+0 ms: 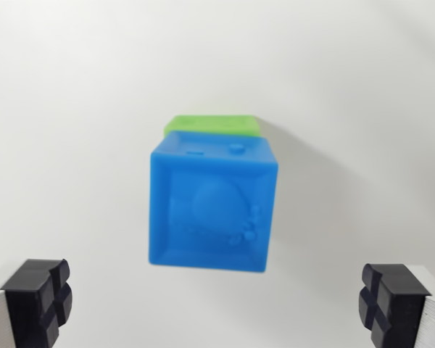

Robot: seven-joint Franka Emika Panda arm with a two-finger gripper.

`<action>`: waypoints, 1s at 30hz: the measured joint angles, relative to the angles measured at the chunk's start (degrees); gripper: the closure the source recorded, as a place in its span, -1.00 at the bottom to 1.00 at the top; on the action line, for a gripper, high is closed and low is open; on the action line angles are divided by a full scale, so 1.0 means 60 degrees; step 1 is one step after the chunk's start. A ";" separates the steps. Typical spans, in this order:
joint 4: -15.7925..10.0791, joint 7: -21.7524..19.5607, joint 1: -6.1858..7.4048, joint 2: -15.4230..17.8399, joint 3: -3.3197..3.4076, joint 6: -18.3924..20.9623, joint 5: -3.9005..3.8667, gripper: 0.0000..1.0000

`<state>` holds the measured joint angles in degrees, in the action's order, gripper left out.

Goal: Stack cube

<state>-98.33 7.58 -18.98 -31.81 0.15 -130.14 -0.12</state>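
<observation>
At the wrist view's left a black ribbed fingertip (38, 301) juts up from the bottom edge. In the middle, a blue plastic cube (212, 206) with an embossed face seems to sit atop a green plastic cube (214, 124), though blur obscures contact. The gripper (214, 304) is spread wide, holding nothing, on a white table (72, 109).

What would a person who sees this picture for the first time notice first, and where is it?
The eye falls first on the blue cube in the middle of the wrist view, with a raised relief on the face turned to the camera. Just behind its top edge, a green cube peeks out, mostly hidden by it. At the two bottom corners stand the black fingertips of the claw, wide apart and holding nothing, against a plain white surface.
</observation>
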 joint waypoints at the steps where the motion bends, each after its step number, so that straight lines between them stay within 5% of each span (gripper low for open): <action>1: 0.0010 0.0000 0.0000 0.0066 0.0000 0.0072 0.0000 -1.00; 30: 0.1091 0.0000 0.0000 0.1398 0.0000 0.2461 0.0000 -1.00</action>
<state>-91.78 7.58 -18.98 -23.42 0.15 -115.37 -0.12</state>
